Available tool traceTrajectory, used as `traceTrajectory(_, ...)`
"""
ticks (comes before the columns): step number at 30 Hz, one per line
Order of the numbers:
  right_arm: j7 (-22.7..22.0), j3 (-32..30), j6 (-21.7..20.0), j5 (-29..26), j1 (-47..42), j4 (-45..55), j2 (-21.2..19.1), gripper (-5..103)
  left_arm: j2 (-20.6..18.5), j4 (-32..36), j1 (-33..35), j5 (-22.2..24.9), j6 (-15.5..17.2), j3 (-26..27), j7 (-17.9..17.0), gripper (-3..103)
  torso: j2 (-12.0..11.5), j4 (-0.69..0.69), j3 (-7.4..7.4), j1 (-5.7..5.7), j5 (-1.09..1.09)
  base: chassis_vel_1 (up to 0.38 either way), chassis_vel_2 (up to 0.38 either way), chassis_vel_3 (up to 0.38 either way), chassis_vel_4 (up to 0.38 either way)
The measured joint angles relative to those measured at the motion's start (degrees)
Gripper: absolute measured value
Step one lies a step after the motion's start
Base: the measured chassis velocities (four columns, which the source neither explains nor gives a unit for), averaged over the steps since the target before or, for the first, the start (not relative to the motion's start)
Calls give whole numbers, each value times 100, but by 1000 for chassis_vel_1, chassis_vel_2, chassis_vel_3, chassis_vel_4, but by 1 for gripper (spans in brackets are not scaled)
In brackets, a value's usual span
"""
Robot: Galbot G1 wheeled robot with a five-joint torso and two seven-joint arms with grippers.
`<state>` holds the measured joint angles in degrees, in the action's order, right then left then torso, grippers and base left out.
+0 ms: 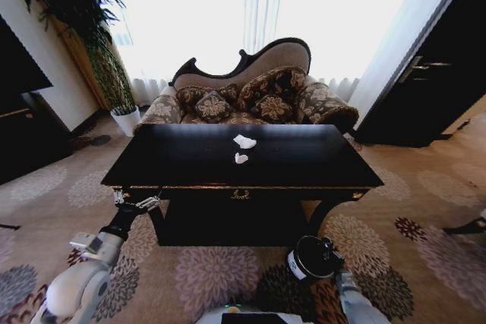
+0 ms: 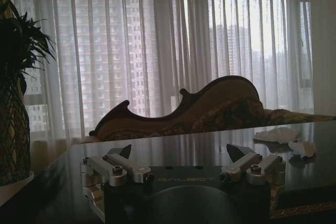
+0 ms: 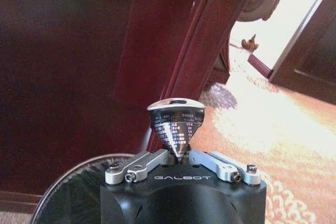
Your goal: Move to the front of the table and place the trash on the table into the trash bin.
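Observation:
Two white paper wads (image 1: pixel 244 142) (image 1: pixel 241 158) lie near the middle of the glossy black table (image 1: pixel 190 165). In the left wrist view the wads (image 2: pixel 278 135) (image 2: pixel 303 148) sit off to one side, beyond the fingers. My left gripper (image 1: pixel 138 203) (image 2: pixel 181 153) is open and empty at the table's front left corner, level with the top. My right gripper (image 3: pixel 178 156) is shut on a crushed dark shiny can (image 3: pixel 176 121), held just over the black trash bin (image 1: pixel 307 259) (image 3: pixel 63 192) on the floor by the table's front right leg.
A patterned brown sofa (image 1: pixel 250 100) stands behind the table before curtained windows. A tall plant in a white pot (image 1: pixel 125 119) is at the back left. A dark door (image 1: pixel 433 73) is at the right. Patterned carpet (image 1: pixel 395 210) surrounds the table.

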<state>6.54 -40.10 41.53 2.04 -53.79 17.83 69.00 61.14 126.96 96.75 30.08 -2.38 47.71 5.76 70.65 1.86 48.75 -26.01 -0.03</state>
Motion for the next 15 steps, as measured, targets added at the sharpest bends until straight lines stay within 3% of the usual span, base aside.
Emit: traceTrajectory(15,-41,-13,-394,69,161,-121,229,0,0,0,0,0,0,0,0,100,0,0,0,0,2,0,0,0,0)
